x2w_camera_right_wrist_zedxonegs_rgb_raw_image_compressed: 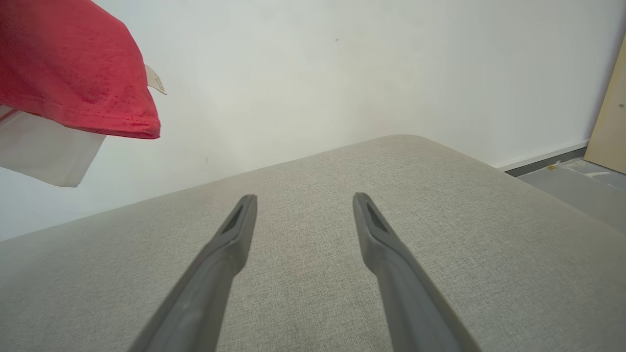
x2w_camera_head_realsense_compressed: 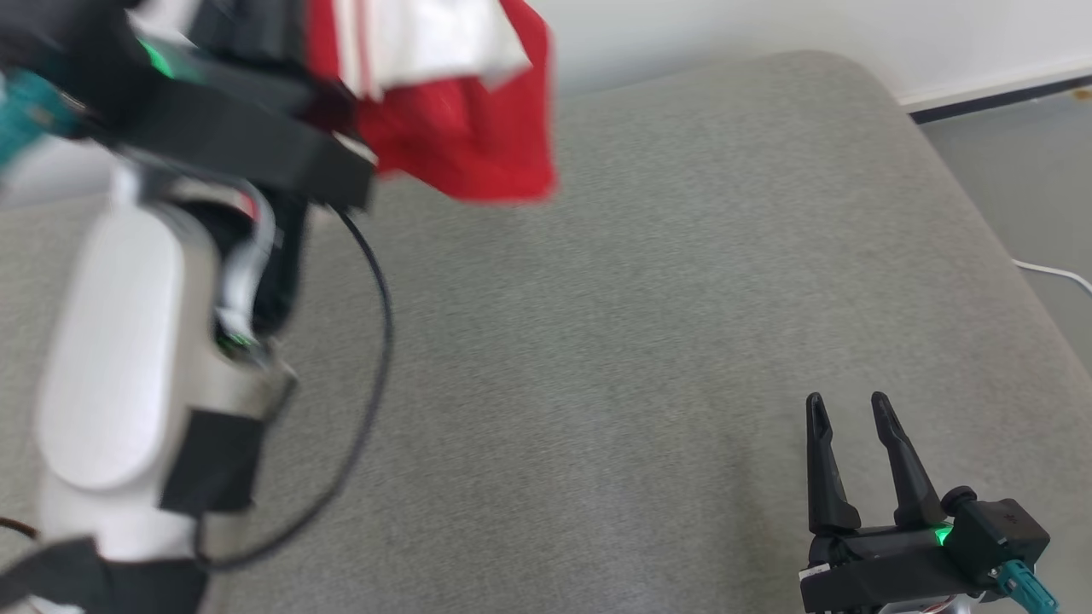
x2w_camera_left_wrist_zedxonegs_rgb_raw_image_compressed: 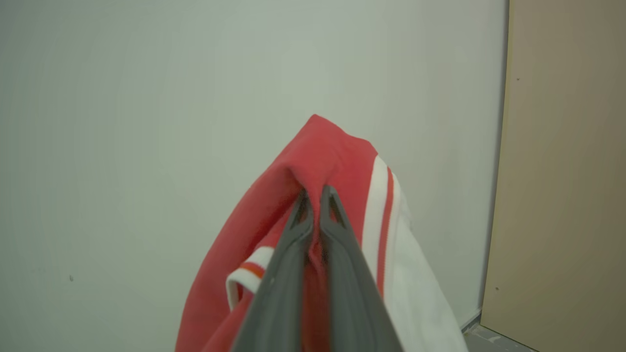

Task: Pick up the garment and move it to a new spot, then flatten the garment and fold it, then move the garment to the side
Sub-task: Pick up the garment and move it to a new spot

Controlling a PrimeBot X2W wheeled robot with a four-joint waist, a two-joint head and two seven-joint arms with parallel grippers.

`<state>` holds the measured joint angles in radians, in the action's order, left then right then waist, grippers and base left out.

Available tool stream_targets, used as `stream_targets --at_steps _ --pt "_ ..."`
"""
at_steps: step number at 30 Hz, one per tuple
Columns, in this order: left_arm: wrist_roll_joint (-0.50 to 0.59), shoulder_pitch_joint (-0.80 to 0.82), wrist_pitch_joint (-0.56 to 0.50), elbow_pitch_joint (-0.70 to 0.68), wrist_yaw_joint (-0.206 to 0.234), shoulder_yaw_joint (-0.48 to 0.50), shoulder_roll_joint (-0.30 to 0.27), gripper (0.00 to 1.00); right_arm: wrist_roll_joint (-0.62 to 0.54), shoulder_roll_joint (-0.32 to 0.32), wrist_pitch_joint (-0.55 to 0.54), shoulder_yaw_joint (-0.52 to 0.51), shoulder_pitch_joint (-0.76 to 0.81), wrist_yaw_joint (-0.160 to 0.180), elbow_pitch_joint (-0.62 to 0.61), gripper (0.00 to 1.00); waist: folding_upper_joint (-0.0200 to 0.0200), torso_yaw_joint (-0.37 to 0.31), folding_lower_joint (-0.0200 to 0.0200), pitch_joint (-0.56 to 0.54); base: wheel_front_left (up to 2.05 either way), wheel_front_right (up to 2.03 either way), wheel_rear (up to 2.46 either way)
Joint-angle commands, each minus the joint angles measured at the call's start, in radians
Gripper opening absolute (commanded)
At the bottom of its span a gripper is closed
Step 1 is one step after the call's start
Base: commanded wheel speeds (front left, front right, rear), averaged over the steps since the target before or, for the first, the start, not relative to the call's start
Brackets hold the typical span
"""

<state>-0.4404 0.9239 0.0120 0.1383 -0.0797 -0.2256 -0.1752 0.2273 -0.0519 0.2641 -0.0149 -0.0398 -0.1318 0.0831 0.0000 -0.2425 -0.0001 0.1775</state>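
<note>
Garment (x2w_camera_left_wrist_zedxonegs_rgb_raw_image_compressed: 323, 156), red knit with white panels and stripes: probably handling as soft, light and limp, best gripped at a hem or shoulder seam. Nearest, the right gripper (x2w_camera_head_realsense_compressed: 846, 401) is hovering over the grey cushion (x2w_camera_head_realsense_compressed: 597, 341) with fingers spread and nothing between them. Farther off, the left gripper (x2w_camera_left_wrist_zedxonegs_rgb_raw_image_compressed: 317, 195) is pinching a fold, and the cloth is hanging clear above the cushion. A small sewn tag (x2w_camera_right_wrist_zedxonegs_rgb_raw_image_compressed: 155, 80) is showing, its writing too small to read.

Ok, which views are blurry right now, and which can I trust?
Head view: the garment and left forearm are smeared; the right gripper is crisp, open. Left wrist view: sharp, left gripper shut on the garment. Right wrist view: sharp, even light, no glare.
</note>
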Motion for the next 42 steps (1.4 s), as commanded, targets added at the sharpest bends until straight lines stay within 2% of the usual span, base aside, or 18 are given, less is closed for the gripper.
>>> stream_targets --at_steps 1,5,14,19,25,26,27,28,34,39,42 --pt "-0.010 -0.022 -0.002 -0.010 0.002 -0.003 0.004 0.00 0.002 0.003 0.001 0.003 0.008 0.002 0.002 1.00 0.0000 -0.036 0.0001 -0.015 0.00 0.00 0.00" --pt "-0.018 -0.116 0.007 -0.023 0.023 -0.035 0.042 0.00 0.007 0.003 0.001 0.008 0.010 0.002 0.003 1.00 0.0000 -0.051 0.0001 -0.011 0.00 0.00 0.00" --pt "-0.025 -0.345 0.071 0.076 0.051 -0.063 0.059 0.00 0.013 0.003 0.001 0.011 -0.009 0.002 0.013 1.00 0.0000 -0.060 0.0001 0.016 0.00 0.00 0.00" --pt "-0.034 -0.445 0.123 0.221 0.038 -0.082 0.067 0.00 0.009 0.003 0.001 0.018 -0.017 0.002 0.019 1.00 0.0000 -0.050 0.0001 0.022 0.00 0.00 0.00" --pt "-0.028 -0.485 0.175 0.377 0.016 -0.137 0.092 0.00 -0.004 0.003 0.001 0.024 -0.011 0.002 0.022 1.00 0.0000 -0.027 0.0001 0.005 0.00 0.00 0.00" --pt "-0.011 -0.480 0.188 0.391 0.015 -0.149 0.093 0.19 -0.006 0.003 0.001 0.025 -0.010 0.002 0.023 1.00 0.0000 -0.022 0.0001 0.001 0.00 0.00 0.00" --pt "-0.005 -0.471 0.204 0.397 0.016 -0.154 0.096 0.91 -0.008 0.003 0.001 0.021 -0.008 0.002 0.022 1.00 0.0000 -0.015 0.0001 -0.004 0.00 0.00 0.00" --pt "-0.011 -0.467 0.216 0.403 0.016 -0.153 0.100 1.00 -0.009 0.002 0.001 0.019 -0.005 0.002 0.021 1.00 0.0000 -0.009 0.0001 -0.010 0.00 0.00 0.00" --pt "0.003 -0.450 0.251 0.359 0.025 -0.131 0.105 1.00 -0.024 0.002 0.001 0.010 0.017 0.002 0.013 1.00 0.0000 0.044 0.0001 -0.050 0.00 0.00 0.00" --pt "0.041 -0.498 0.253 0.258 0.039 -0.085 0.082 1.00 -0.034 0.002 0.001 0.004 0.034 0.002 0.009 1.00 0.0000 0.090 0.0001 -0.083 0.00 0.00 0.00" --pt "0.062 -0.553 0.253 0.172 0.042 -0.024 0.078 1.00 -0.037 0.002 0.001 0.004 0.046 0.002 0.008 1.00 0.0000 0.117 0.0001 -0.101 0.00 0.00 0.00"
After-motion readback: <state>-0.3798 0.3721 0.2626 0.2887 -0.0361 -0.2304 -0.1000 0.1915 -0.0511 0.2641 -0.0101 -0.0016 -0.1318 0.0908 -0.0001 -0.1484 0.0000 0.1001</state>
